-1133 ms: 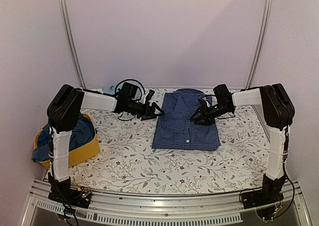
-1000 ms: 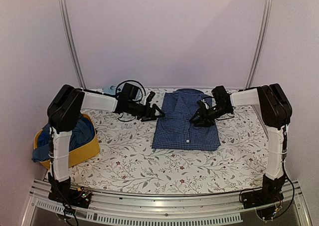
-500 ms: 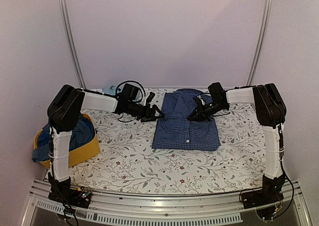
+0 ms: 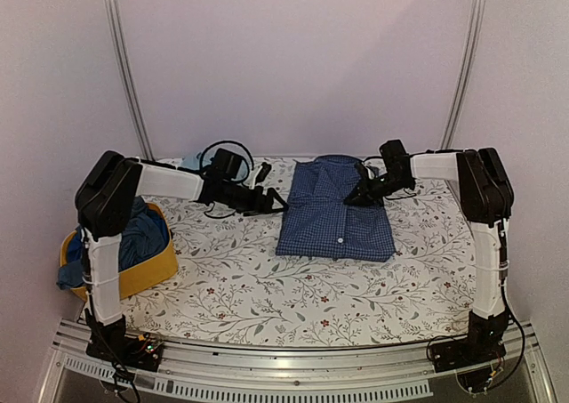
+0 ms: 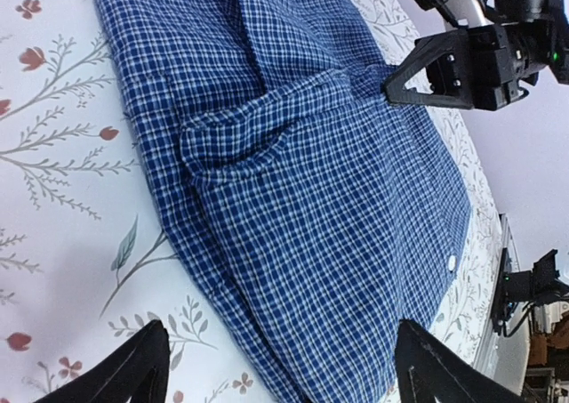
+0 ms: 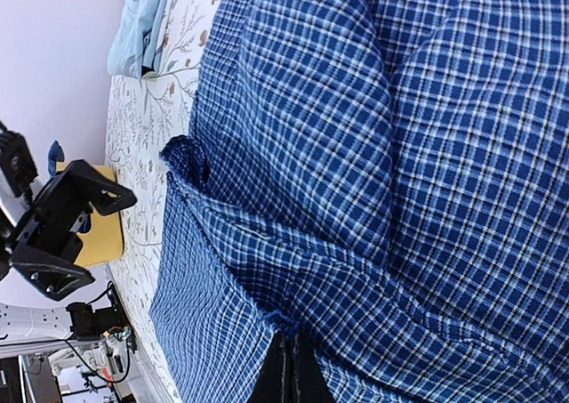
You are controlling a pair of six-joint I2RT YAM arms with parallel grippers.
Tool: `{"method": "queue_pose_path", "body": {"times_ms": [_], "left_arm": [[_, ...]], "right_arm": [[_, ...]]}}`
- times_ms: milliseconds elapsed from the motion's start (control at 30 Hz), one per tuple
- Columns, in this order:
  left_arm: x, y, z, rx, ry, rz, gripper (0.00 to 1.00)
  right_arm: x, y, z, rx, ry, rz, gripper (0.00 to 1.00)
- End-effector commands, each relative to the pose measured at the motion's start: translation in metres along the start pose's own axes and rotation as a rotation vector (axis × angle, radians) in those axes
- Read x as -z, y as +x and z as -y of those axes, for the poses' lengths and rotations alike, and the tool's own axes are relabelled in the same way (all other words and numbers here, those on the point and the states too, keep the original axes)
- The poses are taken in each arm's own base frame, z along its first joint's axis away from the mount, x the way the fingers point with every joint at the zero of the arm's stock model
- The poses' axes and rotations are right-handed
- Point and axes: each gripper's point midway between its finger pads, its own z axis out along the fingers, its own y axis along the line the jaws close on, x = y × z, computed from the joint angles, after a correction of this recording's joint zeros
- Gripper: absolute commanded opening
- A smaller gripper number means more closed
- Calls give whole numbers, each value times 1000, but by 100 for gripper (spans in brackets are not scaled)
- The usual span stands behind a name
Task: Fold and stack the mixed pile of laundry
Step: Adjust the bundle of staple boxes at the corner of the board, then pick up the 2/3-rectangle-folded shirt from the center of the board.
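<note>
**Right tool pinching the shirt, left one hanging open next to it**

The navy-and-white checked shirt (image 4: 335, 212) is lying buttoned and mostly flat toward the far edge of the surface (image 4: 240, 283), a bit right of centre.

The right arm (image 4: 436, 165) rises from the near right corner, then its forearm runs level along the far edge, pointing left. The right tool (image 4: 350, 199) is clenched on a raised fold of the shirt's fabric near the middle; the wrist view shows the cloth bunching right at the tip.

The left arm (image 4: 169, 181) mirrors that from the near left corner. The left tool (image 4: 269, 189) is spread wide and grasping nothing, low over the surface just beside the shirt's left edge.

A light blue T-shirt (image 4: 191, 161) sits at the far edge behind the left arm. The darker blue clothes (image 4: 142, 234) are heaped in a yellow basket (image 4: 156, 271) at the left edge.
</note>
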Motion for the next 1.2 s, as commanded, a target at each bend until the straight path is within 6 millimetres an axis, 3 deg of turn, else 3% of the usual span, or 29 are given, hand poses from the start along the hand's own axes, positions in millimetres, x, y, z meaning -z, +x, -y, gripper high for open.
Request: {"method": "queue_pose_path", "body": {"times_ms": [0,67,200,300,467,633,867,967,1100,1167], "left_arm": [[21,-11,34,-269,-74,75,91],[19,0,48,-440,-119,69,99],[5,23,76,-787,-209,71,100],[-10,35,93,-941,-253,53,100],[-42,60,109,-1152,-275,-9,100],[-72,79,105,-1285,-331,-67,91],[-101,81,91,-1383,-396,-106,64],[-102,76,88,-1393,-438,-98,36],[-89,89,122,-1392,-338,-110,0],[-74,106,139,-1366,-268,-157,0]], "right_arm": [[-17,6,33,2,68,-18,0],[-25,12,39,2,72,-37,0],[-36,24,47,15,93,-71,0],[-41,35,55,5,105,-91,0],[-43,43,62,-7,117,-104,0],[-46,49,65,-10,114,-120,0],[-48,55,69,-7,120,-141,0],[-49,59,69,-1,121,-152,0],[-49,66,62,15,117,-167,0],[-48,71,54,26,109,-175,0]]}}
